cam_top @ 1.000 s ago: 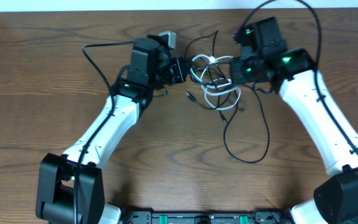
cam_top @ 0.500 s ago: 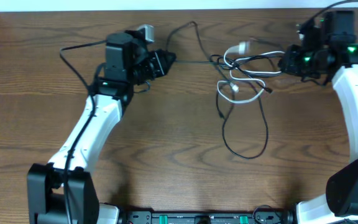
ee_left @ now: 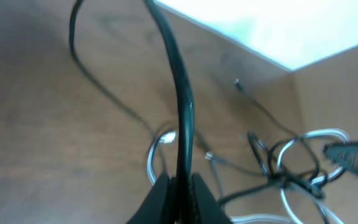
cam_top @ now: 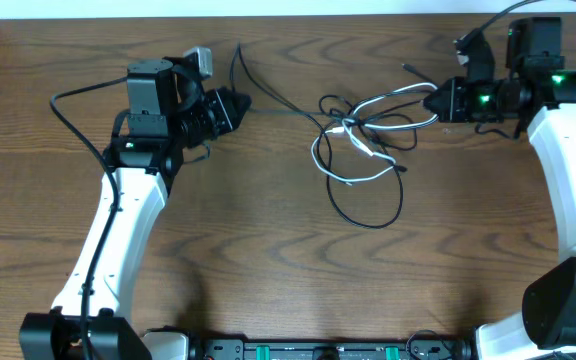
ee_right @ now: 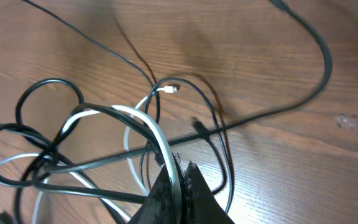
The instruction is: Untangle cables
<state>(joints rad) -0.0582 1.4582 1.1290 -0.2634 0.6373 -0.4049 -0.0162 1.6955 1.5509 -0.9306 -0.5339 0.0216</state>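
Black and white cables [cam_top: 363, 130], knotted, on wooden table [cam_top: 268, 260].
Overhead: the knot lies between left gripper [cam_top: 236, 103] and right gripper [cam_top: 438, 102], with loose loops trailing toward the near edge. Only the left wrist view shows that gripper's fingers pinched tight on one black cable [ee_left: 182, 106]. The right wrist view shows its fingers clamped on the white cable [ee_right: 157, 134] (a black strand runs alongside).
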